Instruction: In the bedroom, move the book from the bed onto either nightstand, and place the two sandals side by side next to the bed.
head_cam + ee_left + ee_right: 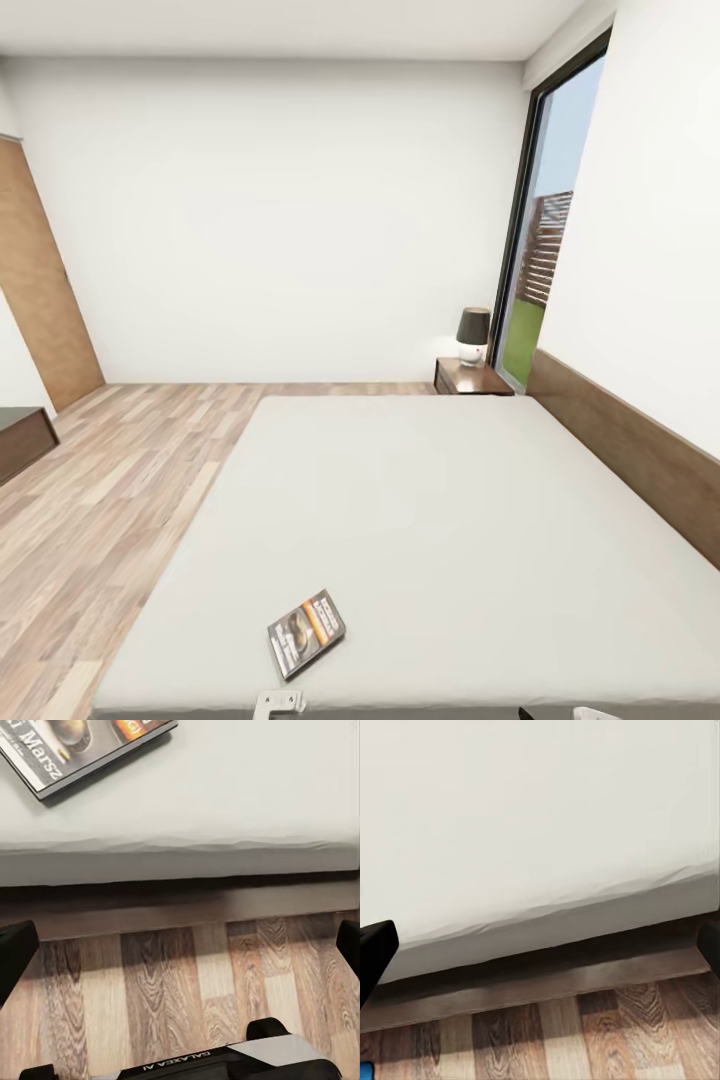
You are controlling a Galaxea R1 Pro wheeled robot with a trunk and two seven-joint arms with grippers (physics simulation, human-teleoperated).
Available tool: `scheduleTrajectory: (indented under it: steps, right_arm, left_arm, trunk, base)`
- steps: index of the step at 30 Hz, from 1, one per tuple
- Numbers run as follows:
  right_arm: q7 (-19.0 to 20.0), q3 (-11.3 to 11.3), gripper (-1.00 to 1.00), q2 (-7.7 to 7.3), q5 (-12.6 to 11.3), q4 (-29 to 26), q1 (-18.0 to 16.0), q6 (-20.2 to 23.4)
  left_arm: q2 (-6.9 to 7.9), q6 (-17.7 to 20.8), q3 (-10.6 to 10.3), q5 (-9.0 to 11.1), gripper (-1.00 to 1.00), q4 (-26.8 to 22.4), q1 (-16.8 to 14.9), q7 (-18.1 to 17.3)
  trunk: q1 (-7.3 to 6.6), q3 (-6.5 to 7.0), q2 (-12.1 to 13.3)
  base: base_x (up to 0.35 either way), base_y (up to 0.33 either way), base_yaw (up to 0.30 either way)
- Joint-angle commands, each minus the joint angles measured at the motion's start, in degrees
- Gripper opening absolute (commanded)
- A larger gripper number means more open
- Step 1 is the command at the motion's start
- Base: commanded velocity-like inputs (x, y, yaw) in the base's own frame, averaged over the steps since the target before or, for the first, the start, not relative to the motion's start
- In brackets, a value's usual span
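So the thin dark paperback book (306, 633) with the orange band lay flat near the front edge of the bare light-grey mattress of the brown-framed bed (450, 500); "Marsz" was readable. The left claw (180, 945) and right claw (540, 945) both hung released above the wood-plank floor (180, 990). A dark brown nightstand (473, 378) stood beyond.
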Motion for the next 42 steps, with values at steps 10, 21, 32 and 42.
scheduleTrajectory:
  steps: [10,21,32,42]
  right_arm:
    - [0.24,0.44,1.00,-0.02,-0.59,0.08,-0.04,-0.15]
    - [0.24,0.44,1.00,-0.02,-0.59,0.09,-0.03,-0.15]
    - [0.24,0.44,1.00,-0.02,-0.59,0.09,-0.03,-0.15]
    - [0.26,0.44,1.00,-0.02,-0.59,0.07,-0.04,-0.15]
  left_arm:
    - [-0.01,-0.09,0.49,-0.53,1.00,-0.04,0.01,-0.13]
    - [-0.01,-0.09,0.49,-0.53,1.00,-0.04,0.01,-0.13]
    - [-0.01,-0.09,0.49,-0.53,1.00,-0.04,0.01,-0.13]
    - [-0.01,-0.09,0.49,-0.53,1.00,-0.04,0.01,-0.13]
  trunk:
    - [0.04,-0.02,-0.03]
    - [0.04,-0.02,-0.03]
    - [0.04,-0.02,-0.03]
    - [0.04,-0.02,-0.03]
  base:
    - [0.094,-0.056,0.000]
    - [0.168,-0.001,0.000]
    - [0.240,0.000,0.000]
    - [0.102,0.000,0.000]
